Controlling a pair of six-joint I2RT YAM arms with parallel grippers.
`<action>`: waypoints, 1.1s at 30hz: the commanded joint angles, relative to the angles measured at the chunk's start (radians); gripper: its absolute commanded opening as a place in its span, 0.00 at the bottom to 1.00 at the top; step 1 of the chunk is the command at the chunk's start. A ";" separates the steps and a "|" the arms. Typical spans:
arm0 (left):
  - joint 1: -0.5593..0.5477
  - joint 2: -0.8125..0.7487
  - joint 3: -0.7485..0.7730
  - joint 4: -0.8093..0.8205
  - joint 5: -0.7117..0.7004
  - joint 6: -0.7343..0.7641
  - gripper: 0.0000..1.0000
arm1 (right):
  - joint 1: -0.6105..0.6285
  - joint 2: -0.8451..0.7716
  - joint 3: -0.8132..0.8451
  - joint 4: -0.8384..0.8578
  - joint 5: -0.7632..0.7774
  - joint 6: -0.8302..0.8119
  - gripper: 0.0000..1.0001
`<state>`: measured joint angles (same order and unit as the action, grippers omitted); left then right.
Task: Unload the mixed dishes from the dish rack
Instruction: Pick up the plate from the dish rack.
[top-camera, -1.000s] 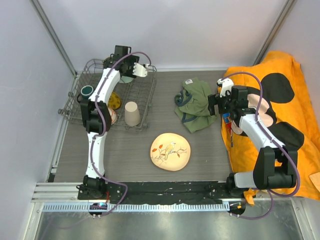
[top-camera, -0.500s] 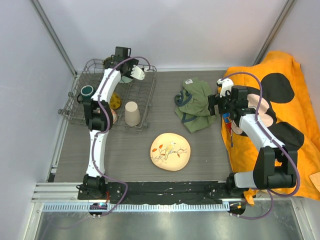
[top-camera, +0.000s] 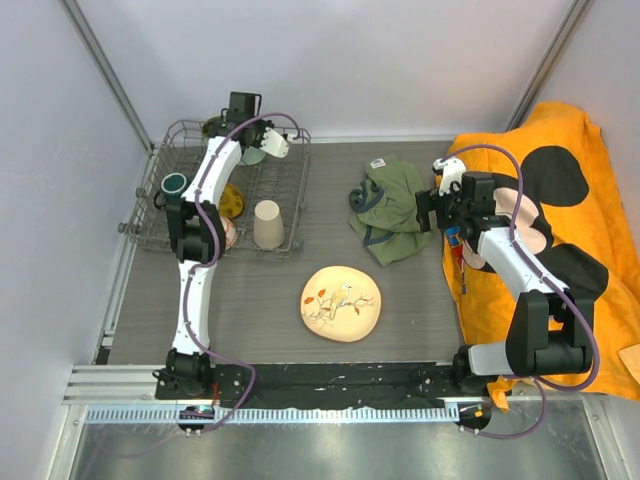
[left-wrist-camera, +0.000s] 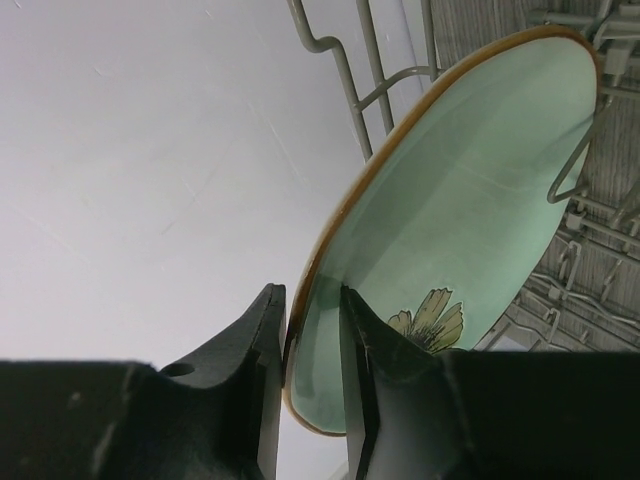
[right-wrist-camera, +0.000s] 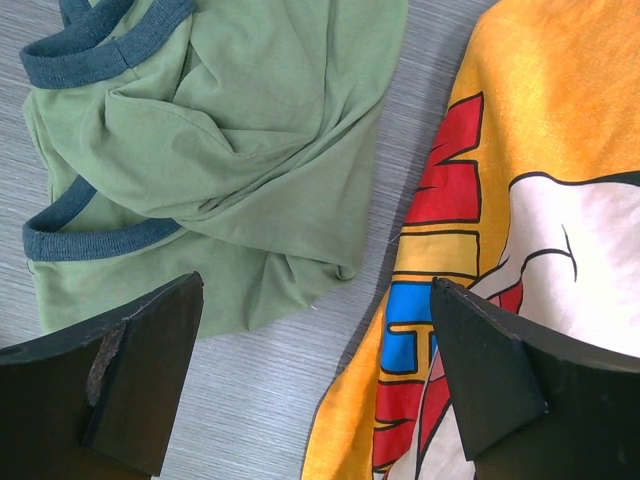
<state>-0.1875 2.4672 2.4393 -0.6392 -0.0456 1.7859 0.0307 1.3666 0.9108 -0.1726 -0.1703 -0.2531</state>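
Observation:
The dish rack (top-camera: 287, 200) stands at the table's far left. A pale green plate (left-wrist-camera: 470, 190) with a brown rim and a yellow flower stands on edge at the rack's back (top-camera: 251, 156). My left gripper (left-wrist-camera: 310, 295) is shut on its rim, one finger behind it and one on its face; from above it sits over the rack's far end (top-camera: 263, 144). A beige cup (top-camera: 266, 224), a dark green mug (top-camera: 175, 183), a small yellow plate (top-camera: 231, 200) and a red-and-white bowl (top-camera: 227, 233) remain in the rack. The cream floral plate (top-camera: 341, 303) lies on the table. My right gripper (right-wrist-camera: 315, 370) hangs open and empty.
An olive-green garment (top-camera: 388, 210) lies crumpled right of centre, just left of my right gripper (top-camera: 428, 212). An orange printed cloth (top-camera: 560, 230) covers the right side. Rack wires (left-wrist-camera: 345, 75) rise close behind the plate. White walls enclose the back and sides.
The left gripper's jaws have narrowed onto the pale green plate's rim after it shifted slightly toward the rack's back. The right arm has not moved.

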 joint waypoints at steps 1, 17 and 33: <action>0.014 -0.036 -0.043 -0.025 0.000 -0.065 0.10 | -0.002 0.002 0.042 0.019 0.011 -0.006 1.00; 0.013 -0.171 -0.106 0.036 0.082 -0.293 0.00 | -0.002 0.003 0.045 0.015 0.005 -0.003 1.00; 0.013 -0.271 -0.201 0.181 0.052 -0.301 0.00 | -0.002 0.003 0.046 0.012 0.002 -0.003 0.99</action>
<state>-0.1806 2.2951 2.2024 -0.5579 0.0010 1.4837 0.0307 1.3685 0.9127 -0.1741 -0.1703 -0.2531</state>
